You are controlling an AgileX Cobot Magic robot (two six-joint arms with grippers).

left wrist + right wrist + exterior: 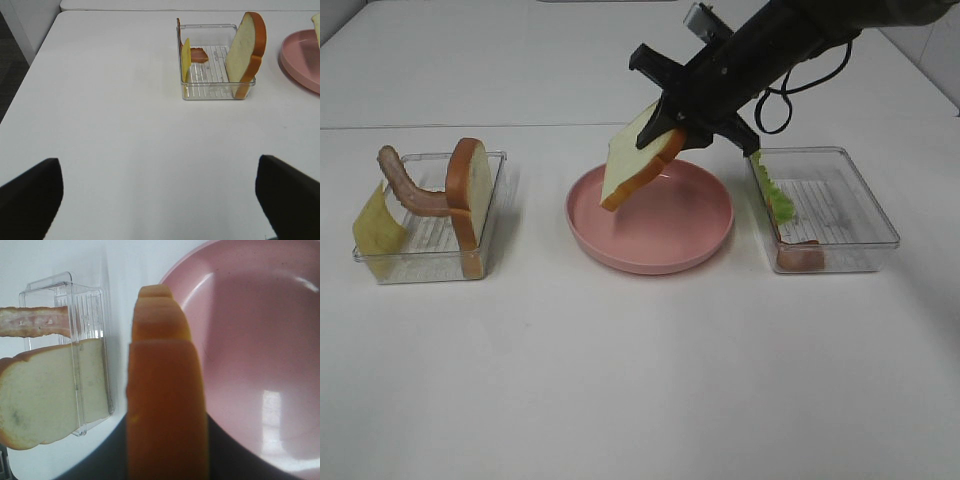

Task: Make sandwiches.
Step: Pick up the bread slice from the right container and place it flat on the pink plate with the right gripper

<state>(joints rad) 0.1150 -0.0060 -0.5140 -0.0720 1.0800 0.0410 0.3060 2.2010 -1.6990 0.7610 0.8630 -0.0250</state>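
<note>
From the high camera, the right gripper (682, 128) is clamped on the crust edge of a white bread slice with an orange-brown crust (630, 165). The slice hangs tilted over the round pink plate (650, 262); whether its low corner touches the plate is unclear. It looks light, stiff and probably smooth, so a pinch across the crust suits it.

In the left wrist view, the left gripper (159, 167) has its fingers wide apart and empty. It is well apart from the clear plastic tray (210, 94), which holds a second bread slice (244, 50), a yellow cheese slice (186, 59) and a half-hidden reddish bacon strip (199, 54).

In the right wrist view, the crust fills the middle and the dark fingers show on both sides of it at the bottom.
</note>
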